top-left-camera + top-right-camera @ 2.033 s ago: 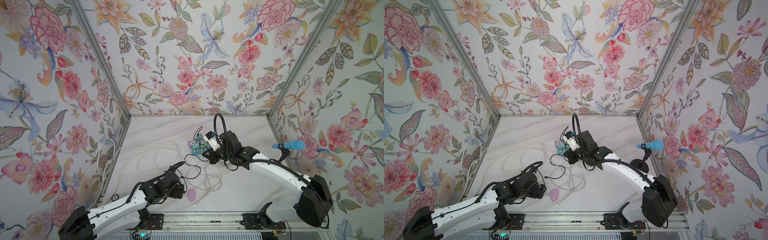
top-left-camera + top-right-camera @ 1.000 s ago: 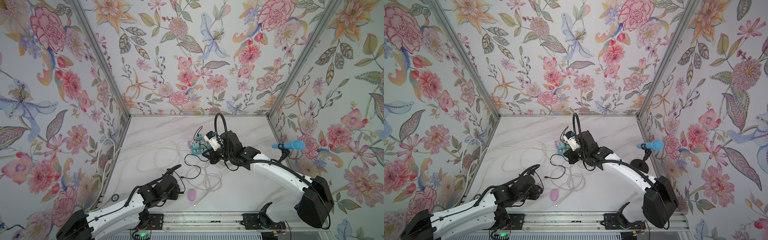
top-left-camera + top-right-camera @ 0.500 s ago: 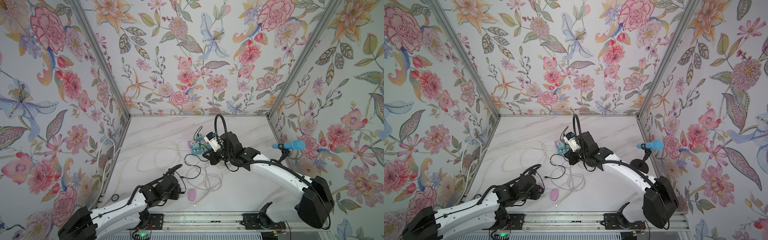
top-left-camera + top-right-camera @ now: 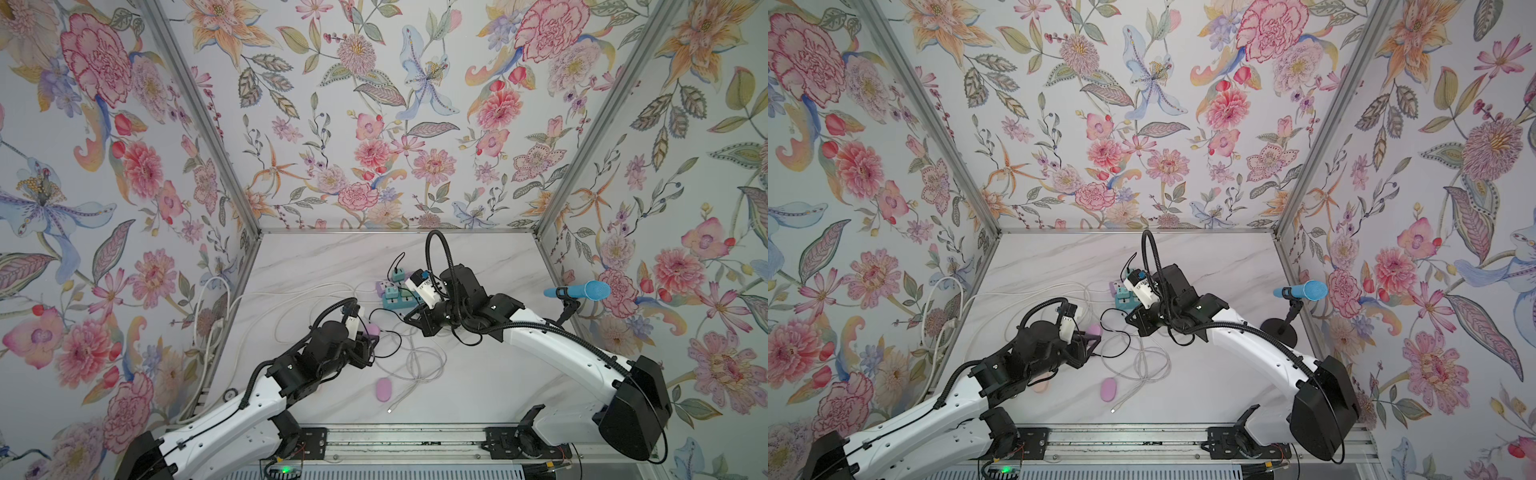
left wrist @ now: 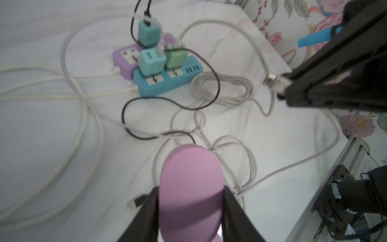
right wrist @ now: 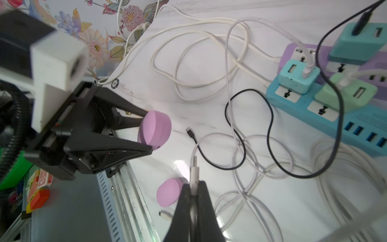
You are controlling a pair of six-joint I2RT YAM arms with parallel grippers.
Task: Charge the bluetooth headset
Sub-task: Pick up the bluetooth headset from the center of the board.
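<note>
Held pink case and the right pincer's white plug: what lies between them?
Only the black cable's loose end; the right wrist view shows it.

**Operator:** Where do your top views stand?
**Legend:** High above the front rail (image 4: pixel 407 434), looking steeply down. Both top views share the whole marble table (image 4: pixel 498 266).
**Operator:** And your wrist views?
**Legend:** Close and low. One looks past the left gripper (image 5: pixel 190 188), one past the right gripper (image 6: pixel 193 184), facing each other. They share the blue power strip (image 5: pixel 165 86).

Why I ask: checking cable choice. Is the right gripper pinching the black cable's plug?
No, the right gripper is shut on the white cable plug; the black plug lies loose.
</note>
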